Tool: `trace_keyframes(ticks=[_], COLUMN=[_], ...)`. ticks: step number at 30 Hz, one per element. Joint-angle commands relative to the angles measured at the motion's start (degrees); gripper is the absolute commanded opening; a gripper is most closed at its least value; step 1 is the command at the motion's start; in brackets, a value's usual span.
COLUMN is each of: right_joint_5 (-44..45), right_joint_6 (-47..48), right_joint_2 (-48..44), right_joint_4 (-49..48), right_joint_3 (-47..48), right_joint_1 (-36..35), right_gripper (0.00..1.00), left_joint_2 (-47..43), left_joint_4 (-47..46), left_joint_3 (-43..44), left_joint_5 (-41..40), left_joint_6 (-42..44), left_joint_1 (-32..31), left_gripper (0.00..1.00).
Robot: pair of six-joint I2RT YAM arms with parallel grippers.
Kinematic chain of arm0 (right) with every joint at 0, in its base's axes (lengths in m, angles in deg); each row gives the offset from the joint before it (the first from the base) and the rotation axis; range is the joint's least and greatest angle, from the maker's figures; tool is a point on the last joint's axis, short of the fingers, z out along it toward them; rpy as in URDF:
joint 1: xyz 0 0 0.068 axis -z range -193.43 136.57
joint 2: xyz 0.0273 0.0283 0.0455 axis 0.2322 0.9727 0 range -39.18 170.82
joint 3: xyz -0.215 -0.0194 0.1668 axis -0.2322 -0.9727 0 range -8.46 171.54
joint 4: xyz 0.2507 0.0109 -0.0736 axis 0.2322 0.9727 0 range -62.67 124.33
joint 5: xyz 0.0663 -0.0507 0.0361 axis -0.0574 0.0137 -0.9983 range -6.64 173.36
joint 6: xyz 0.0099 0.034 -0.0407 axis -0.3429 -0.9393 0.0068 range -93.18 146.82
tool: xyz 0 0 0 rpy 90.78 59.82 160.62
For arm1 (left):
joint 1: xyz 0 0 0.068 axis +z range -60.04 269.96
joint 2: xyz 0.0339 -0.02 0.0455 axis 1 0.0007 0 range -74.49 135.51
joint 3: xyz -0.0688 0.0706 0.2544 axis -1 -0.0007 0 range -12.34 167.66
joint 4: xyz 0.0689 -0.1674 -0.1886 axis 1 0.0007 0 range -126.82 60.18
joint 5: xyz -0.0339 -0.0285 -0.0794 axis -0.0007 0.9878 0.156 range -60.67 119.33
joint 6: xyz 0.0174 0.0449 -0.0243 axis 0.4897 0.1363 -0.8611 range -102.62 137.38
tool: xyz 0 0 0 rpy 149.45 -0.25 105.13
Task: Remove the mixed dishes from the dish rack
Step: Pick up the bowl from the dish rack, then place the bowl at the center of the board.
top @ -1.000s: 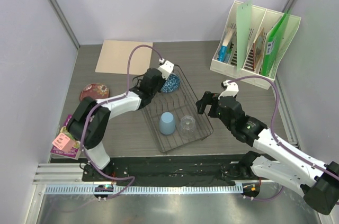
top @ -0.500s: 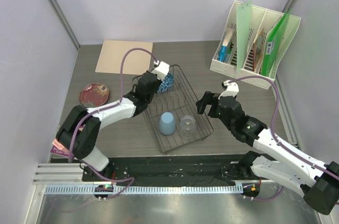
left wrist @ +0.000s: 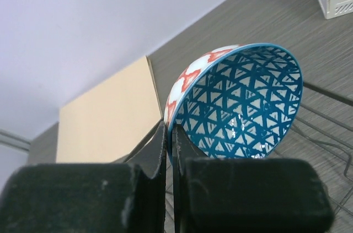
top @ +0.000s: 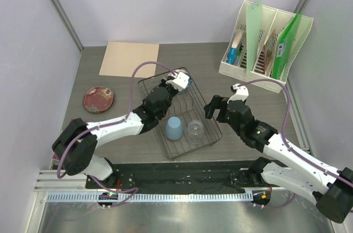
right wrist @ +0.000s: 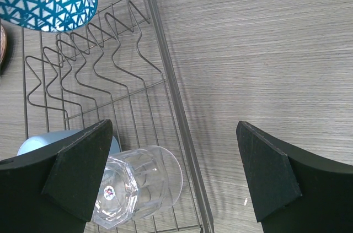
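Grey wood-grain table (top: pixel 220 68) between pale walls. At its middle, dark wire dish rack (top: pixel 186 107). Over the rack's far end, blue-and-white patterned bowl (left wrist: pixel 242 101), tipped on edge, rim pinched between the closed fingers of the left gripper (left wrist: pixel 170 134). Inside the rack's near end, light blue cup (top: pixel 174 128) and clear glass tumbler (top: pixel 194 129), side by side. Just right of the rack, right gripper (right wrist: pixel 174 169), jaws spread wide, holding nothing. Well apart to the left, on the table, dark red plate (top: pixel 99 99)
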Motion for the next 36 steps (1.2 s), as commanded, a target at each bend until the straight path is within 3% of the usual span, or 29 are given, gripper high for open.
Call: trace_keyframes(ticks=[1, 4, 7, 13, 14, 15, 17, 19, 22, 26, 31, 36], right_joint_5=[0.6, 0.5, 0.9, 3.2, 3.6, 3.9, 4.7, 5.3, 4.6, 3.8, 5.7, 3.1], right_joint_6=[-1.1, -1.2, -1.1, -0.1, 0.0, 0.1, 0.4, 0.2, 0.1, 1.1, 3.0, 4.9], right_joint_2=[0.2, 0.1, -0.7, -2.6, -2.9, -3.1, -3.6, -3.8, -3.8, -2.9, 2.5, 10.0], right_joint_4=[-2.4, -2.3, -1.8, 2.4, 3.0, 4.0, 5.2, 5.9, 6.2, 6.9, 11.7, 14.5], right_joint_3=[0.2, 0.4, 0.8, 5.2, 5.8, 6.4, 8.1, 9.3, 10.5, 13.9, 25.2, 34.2], right_joint_1=[0.0, -0.1, 0.0, -0.1, 0.0, -0.1, -0.1, 0.0, -0.1, -0.1, -0.1, -0.1], right_gripper=[1.00, 1.00, 1.00, 0.99, 1.00, 1.00, 1.00, 1.00, 0.99, 1.00, 1.00, 1.00], left_joint_2=[-1.5, -1.3, -2.8, -7.1, -6.9, -5.7, -4.1, -2.5, -1.3, 0.6, 3.6, 3.2], left_joint_4=[-16.5, -18.7, -17.8, 14.0, 19.1, 30.7, 40.6, 51.1, 61.0, 68.0, 75.0, 74.5], left_joint_3=[-0.3, -0.5, 0.1, 12.2, 17.5, 20.7, 29.4, 33.6, 40.1, 43.8, 49.0, 48.1], left_joint_5=[-6.6, -9.3, -11.8, -13.5, -13.6, -13.6, -11.6, -8.8, 4.5, 17.8, 21.1, 23.5], left_joint_6=[11.3, 13.8, 9.7, -12.0, -15.9, -19.6, -30.5, -36.2, -47.1, -57.6, -60.2, -61.1], left_joint_1=[-4.3, -6.1, -6.5, -6.3, -6.0, -5.2, -4.2, -1.8, 2.8, 8.1, 8.4, 8.5], left_gripper=[0.00, 0.00, 0.00, 0.00, 0.00, 0.00, 0.00, 0.00, 0.00, 0.00, 0.00, 0.00])
